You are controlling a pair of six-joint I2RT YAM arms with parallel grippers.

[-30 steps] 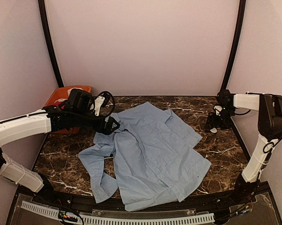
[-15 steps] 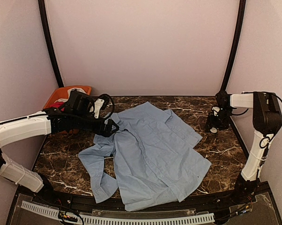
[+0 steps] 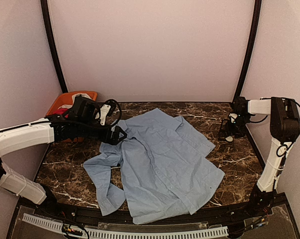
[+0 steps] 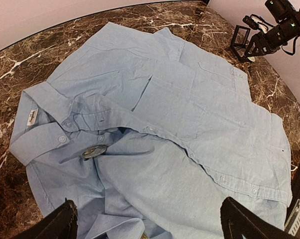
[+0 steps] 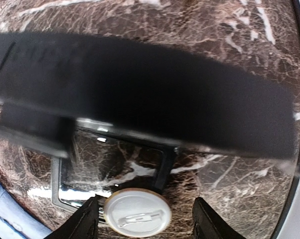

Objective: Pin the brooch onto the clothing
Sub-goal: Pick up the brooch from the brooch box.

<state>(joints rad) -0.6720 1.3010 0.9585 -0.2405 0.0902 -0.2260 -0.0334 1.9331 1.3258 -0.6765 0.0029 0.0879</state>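
The clothing, a light blue shirt (image 3: 160,164), lies spread over the middle of the marble table, collar towards the left (image 4: 45,119). A small round metallic disc (image 4: 94,152) sits on the fabric just below the collar. My left gripper (image 3: 117,134) hovers open over the collar area, its fingers (image 4: 65,221) wide apart above the cloth. The brooch (image 5: 136,212) lies back up at the far right, white and round with its pin showing. My right gripper (image 5: 147,221) straddles it, open, a gap showing on the right side. From above the brooch (image 3: 228,139) is a pale spot under that gripper (image 3: 229,130).
A small black frame stand (image 5: 165,159) stands just behind the brooch, also seen from the left wrist (image 4: 239,37). An orange bin (image 3: 65,99) with red cloth sits at the back left. The table's right edge (image 3: 254,149) runs close to the right gripper.
My right gripper's jaws have narrowed around the brooch and the wrist has shifted slightly. The left arm and the shirt have hardly moved.
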